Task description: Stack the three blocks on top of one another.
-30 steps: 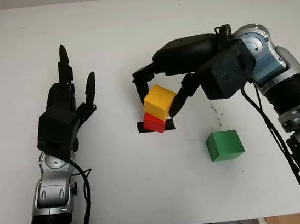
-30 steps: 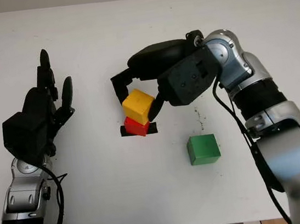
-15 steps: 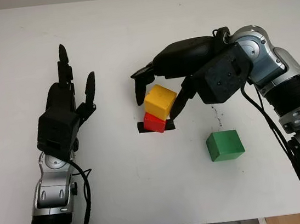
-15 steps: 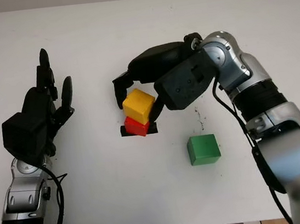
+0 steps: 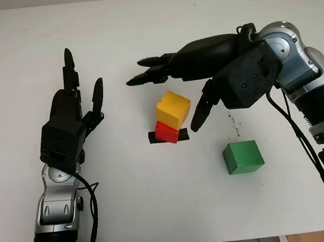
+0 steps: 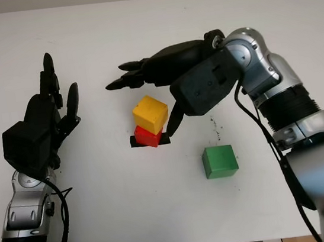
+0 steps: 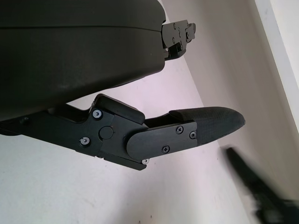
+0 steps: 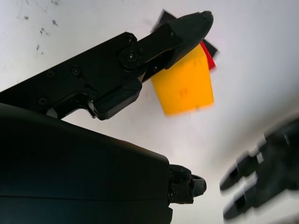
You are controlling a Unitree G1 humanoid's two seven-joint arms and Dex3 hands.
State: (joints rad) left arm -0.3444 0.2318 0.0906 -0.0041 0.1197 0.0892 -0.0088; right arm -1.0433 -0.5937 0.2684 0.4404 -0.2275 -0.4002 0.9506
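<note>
1. The right hand point(image 5: 167, 93) hangs empty, fingers splayed, over the small yellow cube point(image 5: 173, 109) atop the smaller red cube point(image 5: 165, 132).
2. The green cube point(image 5: 242, 157) lies on the white bench point(image 5: 161, 204), toward the robot, seemingly nearest this hand.
3. The left hand point(image 5: 69, 118) is open, well apart.

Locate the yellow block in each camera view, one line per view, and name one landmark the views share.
Left eye view: yellow block just left of centre, on the red block.
Right eye view: left of centre, again on the red block.
Left wrist view: not in it.
Right wrist view: upper right of centre, partly behind a black finger of the open right hand.
Shared landmark: the red block beneath it.
</note>
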